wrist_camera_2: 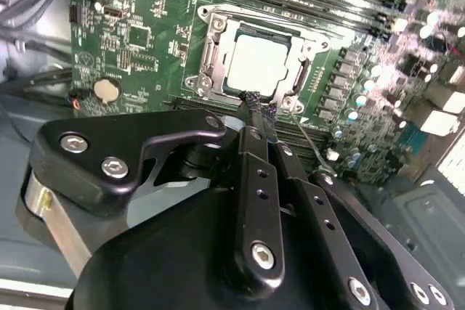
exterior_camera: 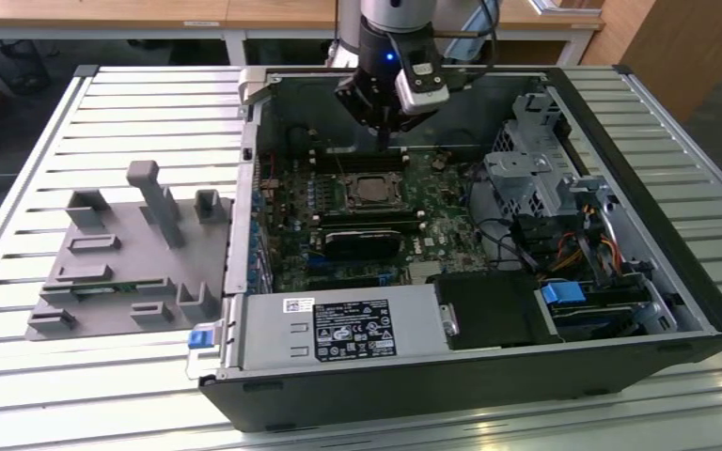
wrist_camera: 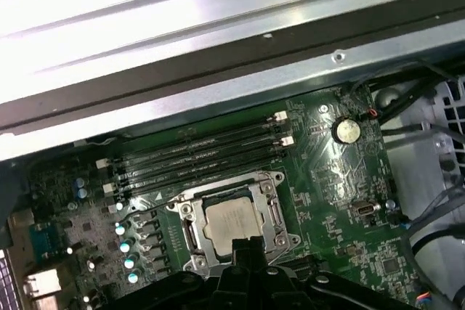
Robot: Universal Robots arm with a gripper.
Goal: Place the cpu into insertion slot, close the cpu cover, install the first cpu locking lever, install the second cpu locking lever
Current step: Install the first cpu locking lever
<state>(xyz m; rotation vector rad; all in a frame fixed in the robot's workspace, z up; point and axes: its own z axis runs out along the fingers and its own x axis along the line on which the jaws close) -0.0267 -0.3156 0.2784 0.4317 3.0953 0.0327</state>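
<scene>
The cpu [wrist_camera_2: 256, 63] lies flat in the insertion slot [wrist_camera_2: 205, 78] on the green board, its pale metal face showing through the window of the cpu cover [wrist_camera_2: 218, 25], which lies down over it. A thin wire locking lever [wrist_camera_2: 308, 143] sticks out loose from one corner of the socket. My gripper [wrist_camera_2: 254, 104] hovers at the socket's edge, fingers pressed together with nothing between them. In the exterior view the gripper [exterior_camera: 384, 141] hangs just behind the cpu [exterior_camera: 368, 192]. The first wrist view shows the gripper [wrist_camera: 244, 243] at the rim of the cpu [wrist_camera: 229, 221].
Long black memory slots [wrist_camera: 196, 156] run beside the socket, a coin battery [wrist_camera: 346, 131] lies farther off. The open computer case [exterior_camera: 662, 244] holds a drive cage [exterior_camera: 530, 178], cables and a power supply [exterior_camera: 336, 329]. A grey fixture [exterior_camera: 123, 254] stands at the exterior view's left.
</scene>
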